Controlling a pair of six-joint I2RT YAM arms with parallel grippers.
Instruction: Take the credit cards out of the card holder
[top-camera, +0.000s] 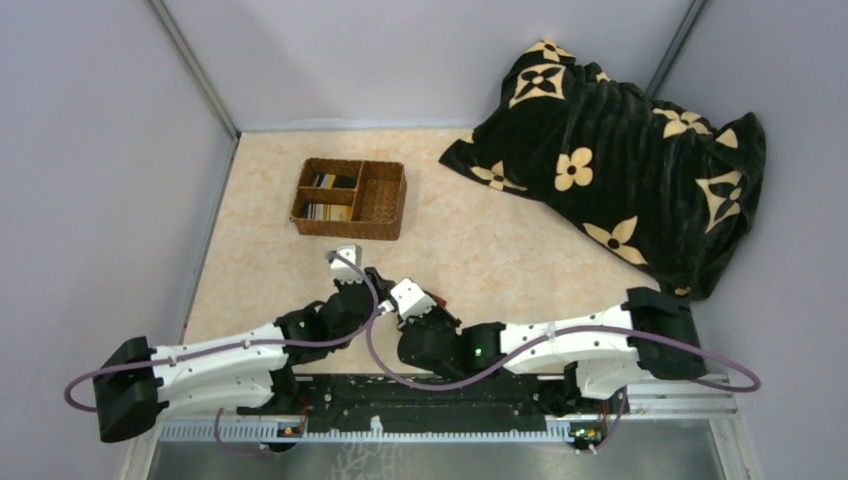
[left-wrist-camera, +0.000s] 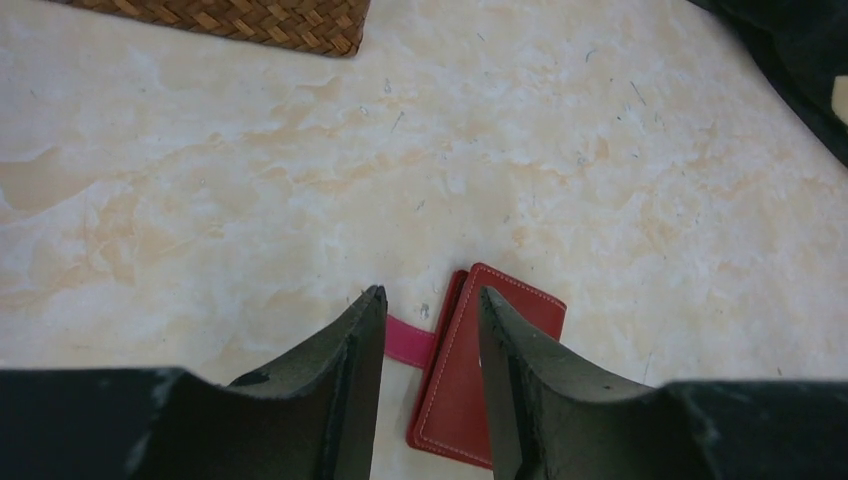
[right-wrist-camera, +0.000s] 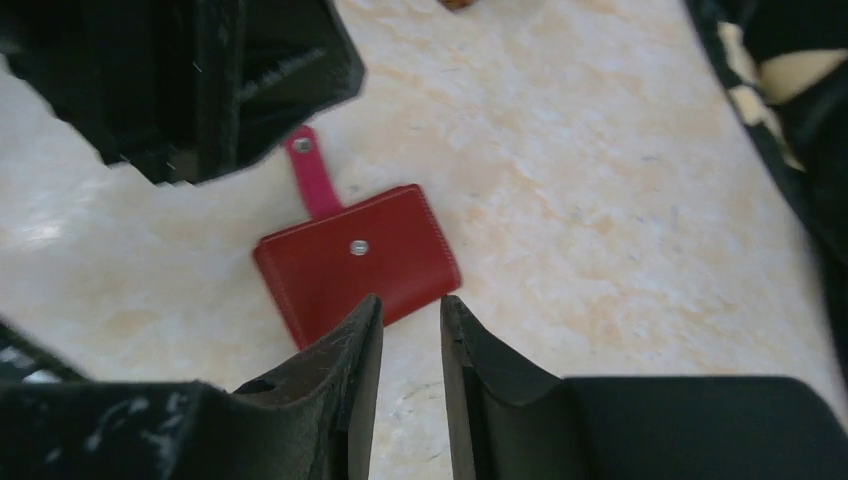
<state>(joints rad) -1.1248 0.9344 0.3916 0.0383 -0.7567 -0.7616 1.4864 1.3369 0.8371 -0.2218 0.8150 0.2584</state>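
- The table (top-camera: 480, 250) fills the middle of the top view. Its top is pale cream with soft orange patches, like stone.
- A plain, light grey back wall (top-camera: 420, 60) runs along the top of the frame.
- More grey walls stand at the left (top-camera: 90, 200) and the right (top-camera: 800, 200).
- A thin metal post (top-camera: 195, 65) slants in the upper left, and another post (top-camera: 672, 45) in the upper right.
- A black blanket (top-camera: 620, 150) with cream flowers lies bunched up in the upper right.
- The light is soft and even.

Red card holder (right-wrist-camera: 355, 265), brown wicker basket (top-camera: 345, 228), black cream-flowered cloth (top-camera: 620, 160)
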